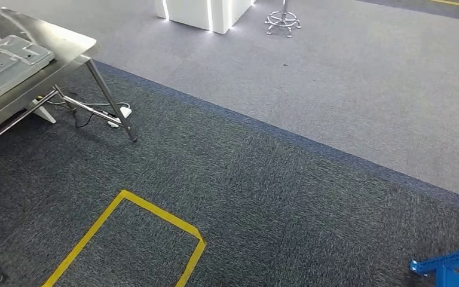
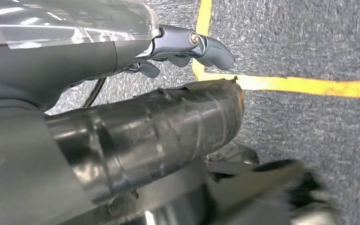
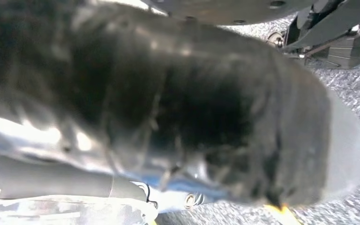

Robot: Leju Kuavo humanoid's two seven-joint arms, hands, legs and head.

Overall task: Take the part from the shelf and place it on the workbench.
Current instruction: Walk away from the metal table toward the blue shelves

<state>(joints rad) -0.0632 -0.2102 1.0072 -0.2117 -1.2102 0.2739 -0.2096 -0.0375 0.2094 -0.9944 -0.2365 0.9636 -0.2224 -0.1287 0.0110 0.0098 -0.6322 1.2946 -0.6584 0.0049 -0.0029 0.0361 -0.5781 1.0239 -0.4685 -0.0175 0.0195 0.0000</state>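
My left hand (image 2: 187, 47) over carpet (image 1: 287, 179) and yellow tape (image 2: 309, 86), fingers extended, holding nothing, right hand (image 3: 178, 117) blurred, state unreadable, grey part (image 1: 6, 63) flat on steel workbench (image 1: 66, 39).

We see a dark speckled carpet (image 1: 263, 197) bordered by paler grey carpet (image 1: 358, 89). Yellow tape (image 1: 149, 209) outlines a box; the worktop (image 1: 48, 36) is shiny silver.
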